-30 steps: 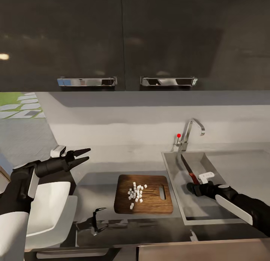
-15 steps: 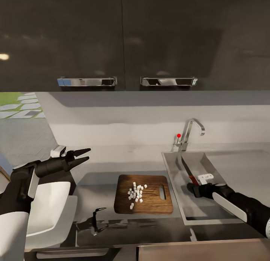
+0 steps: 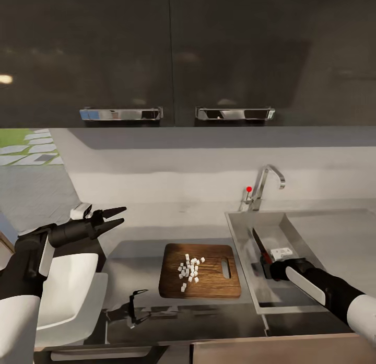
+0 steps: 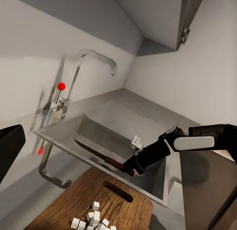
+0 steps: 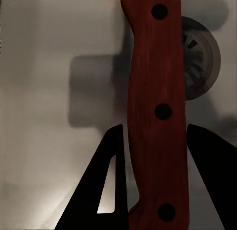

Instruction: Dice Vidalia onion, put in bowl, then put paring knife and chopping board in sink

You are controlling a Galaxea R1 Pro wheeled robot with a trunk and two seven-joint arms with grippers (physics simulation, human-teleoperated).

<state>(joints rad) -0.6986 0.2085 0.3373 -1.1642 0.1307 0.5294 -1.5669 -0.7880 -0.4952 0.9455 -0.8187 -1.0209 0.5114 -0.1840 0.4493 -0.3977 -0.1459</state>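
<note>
Currently my right gripper [image 3: 267, 265] is clamped on the knife [image 3: 259, 243] handle, inside the sink [image 3: 245, 259]; rigid, light, handle smooth, judged slip-prone; left gripper [image 3: 116, 216] open, idle; diced onion [image 3: 189, 270] on the board [image 3: 200, 270].

I see the grey worktop [image 3: 141, 249] carrying the chopping board [image 3: 209, 285] just beside the sink [image 3: 243, 259], diced onion [image 3: 189, 270] scattered on it; the white bowl [image 3: 73, 296] lies well apart from the sink.
</note>
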